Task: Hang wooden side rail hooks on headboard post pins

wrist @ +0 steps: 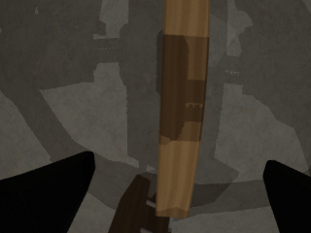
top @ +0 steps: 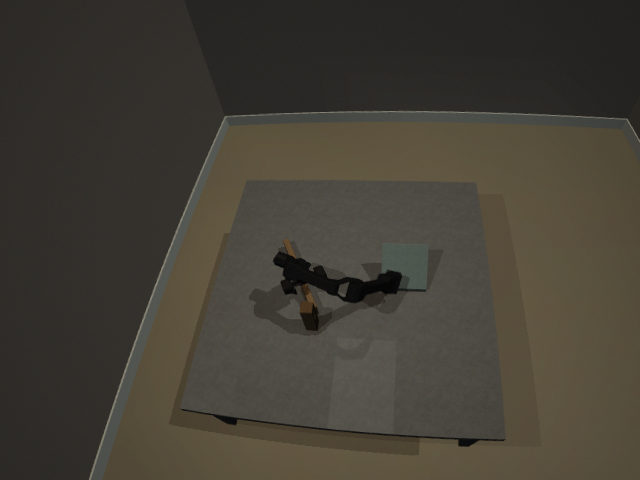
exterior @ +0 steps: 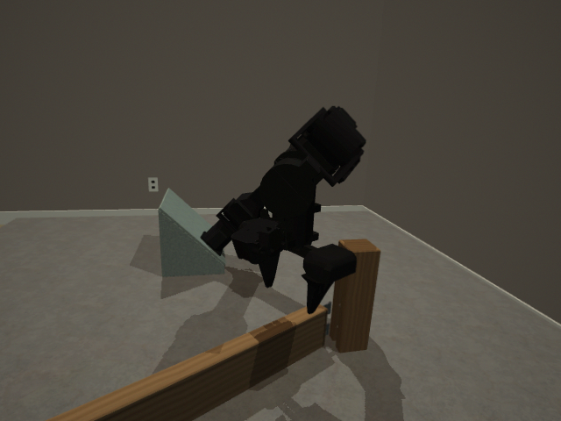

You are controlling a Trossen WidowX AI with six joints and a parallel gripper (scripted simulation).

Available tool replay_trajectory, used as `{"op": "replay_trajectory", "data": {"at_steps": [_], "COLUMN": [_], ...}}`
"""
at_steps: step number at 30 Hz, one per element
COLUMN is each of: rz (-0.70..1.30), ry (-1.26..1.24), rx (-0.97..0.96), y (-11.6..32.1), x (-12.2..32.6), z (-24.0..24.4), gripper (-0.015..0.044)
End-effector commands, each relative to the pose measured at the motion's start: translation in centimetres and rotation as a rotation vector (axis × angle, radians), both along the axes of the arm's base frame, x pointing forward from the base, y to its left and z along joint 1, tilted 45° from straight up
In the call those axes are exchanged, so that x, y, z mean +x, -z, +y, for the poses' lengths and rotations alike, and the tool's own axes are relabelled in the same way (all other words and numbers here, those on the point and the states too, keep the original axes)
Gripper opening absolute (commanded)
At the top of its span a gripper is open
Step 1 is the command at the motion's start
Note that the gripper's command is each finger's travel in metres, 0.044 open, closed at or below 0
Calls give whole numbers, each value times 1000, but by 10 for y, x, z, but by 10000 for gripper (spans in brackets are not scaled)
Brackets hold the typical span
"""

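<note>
The exterior view shows grey steel hooks (exterior: 328,306) the top view hides; the wide-open black tool (top: 298,275) (exterior: 289,296) (wrist: 182,167) holds nothing.

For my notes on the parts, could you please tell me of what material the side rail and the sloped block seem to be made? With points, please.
Side rail (top: 287,248) (exterior: 181,367) (wrist: 179,170): apparently wood, smooth, perhaps lightly finished; brown grain lines run along its length.

Sloped block (top: 408,263) (exterior: 192,249): uncertain, possibly painted or stone-like; its pale green surface looks matte and finely speckled.
</note>
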State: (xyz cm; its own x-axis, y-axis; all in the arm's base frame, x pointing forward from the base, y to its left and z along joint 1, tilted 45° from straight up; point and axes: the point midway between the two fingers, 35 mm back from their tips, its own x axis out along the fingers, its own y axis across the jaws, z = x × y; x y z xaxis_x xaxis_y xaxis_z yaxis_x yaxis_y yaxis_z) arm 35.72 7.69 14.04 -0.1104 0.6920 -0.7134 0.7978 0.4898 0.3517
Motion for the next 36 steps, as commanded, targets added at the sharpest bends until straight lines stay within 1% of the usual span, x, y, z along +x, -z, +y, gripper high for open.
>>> {"op": "replay_trajectory", "data": {"at_steps": [1,5,36], "rz": [7,7,6], "ry": [10,9,10], "rx": [-4,-3,-3], "y": [5,14,47], "x": [-2,-3,-7], "z": [7,16,48], "gripper": [440,440,440]}}
